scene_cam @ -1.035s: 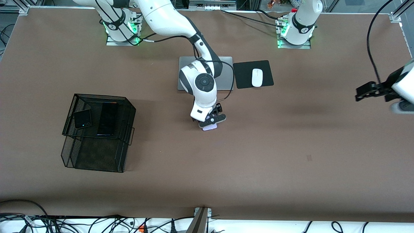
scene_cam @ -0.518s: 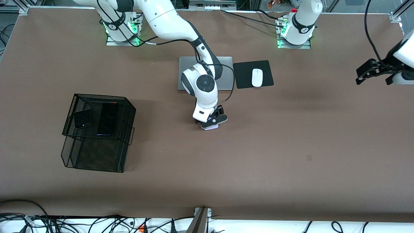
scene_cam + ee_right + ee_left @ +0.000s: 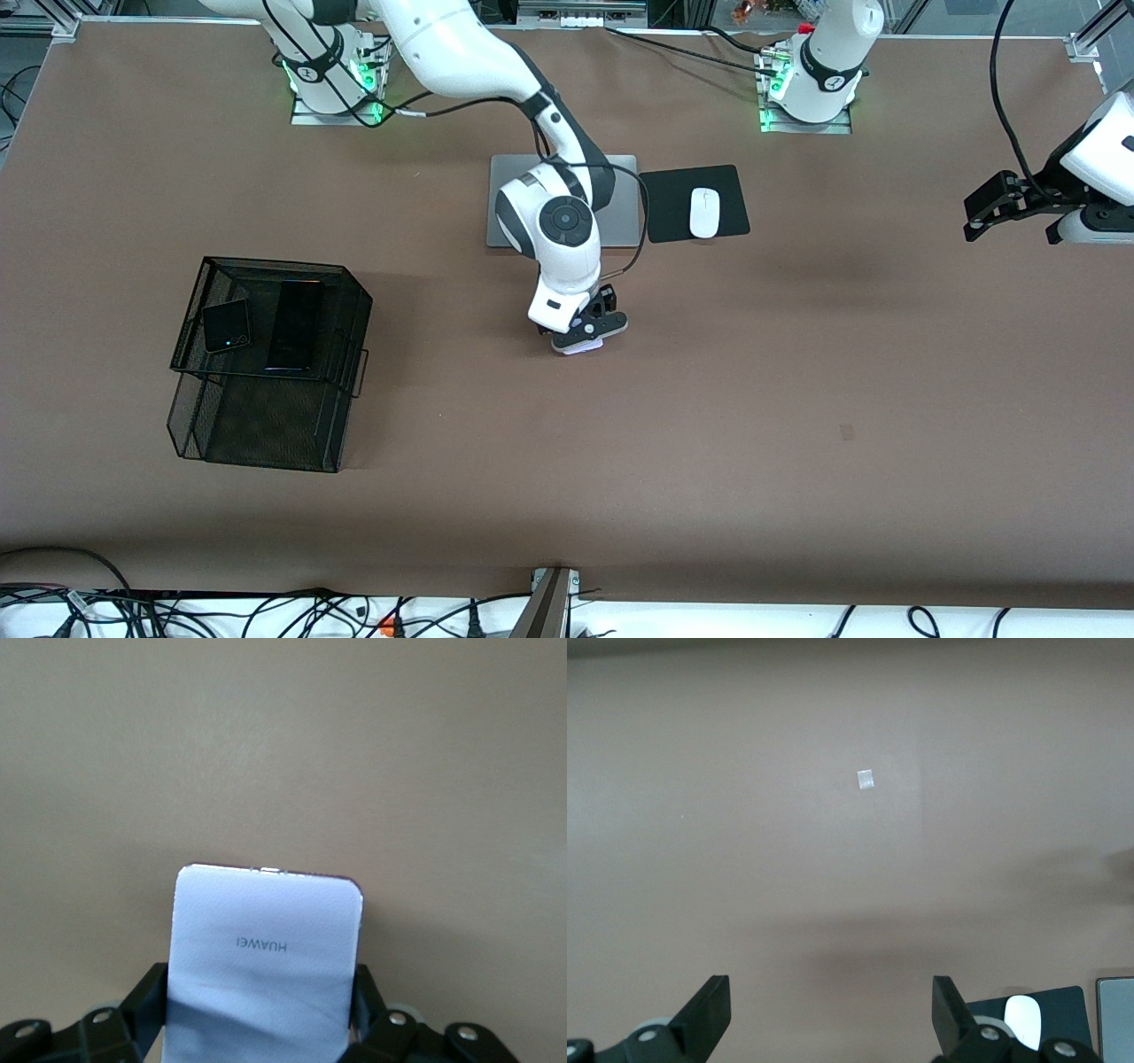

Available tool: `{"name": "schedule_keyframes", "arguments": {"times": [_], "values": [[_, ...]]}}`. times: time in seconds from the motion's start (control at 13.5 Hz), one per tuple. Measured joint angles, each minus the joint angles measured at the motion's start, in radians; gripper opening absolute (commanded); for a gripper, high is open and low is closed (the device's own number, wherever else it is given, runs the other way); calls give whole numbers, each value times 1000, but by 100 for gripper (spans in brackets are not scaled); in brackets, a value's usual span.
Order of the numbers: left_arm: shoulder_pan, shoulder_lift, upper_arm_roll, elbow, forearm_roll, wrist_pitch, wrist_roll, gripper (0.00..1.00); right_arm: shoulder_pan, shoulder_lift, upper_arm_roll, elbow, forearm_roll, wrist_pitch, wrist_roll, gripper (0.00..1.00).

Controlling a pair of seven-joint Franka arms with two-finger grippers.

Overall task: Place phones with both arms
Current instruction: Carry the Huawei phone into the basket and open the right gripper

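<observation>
While bent low, right arm's fingers round white-lavender phone.

Both arms are glossy white shells with dark grey joint bands. The right arm carries a round dark grey cap with a small centre mark on its wrist housing, and black cables loop along it. Its right gripper is black. The left arm has a black ring near its base, where green lights glow. The left gripper is black, with 2 wedge-shaped fingers and silver screws.
</observation>
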Motion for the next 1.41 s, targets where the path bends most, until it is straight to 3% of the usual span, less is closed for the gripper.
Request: {"name": "schedule_keyframes", "arguments": {"times": [0.37,0.59,1.11,1.41], "values": [[0,26,-5,31,51,-5,21,100,-21,-199,-186,9,0,-341,-1,0],[0,39,-15,59,67,-24,21,100,-104,-237,-303,5,0,-440,-77,0],[0,77,-17,114,69,-50,23,100,-468,-175,-289,2,7,-310,-426,0],[0,80,-17,118,69,-53,23,100,-614,-104,-179,-5,54,-212,-549,0]]}}
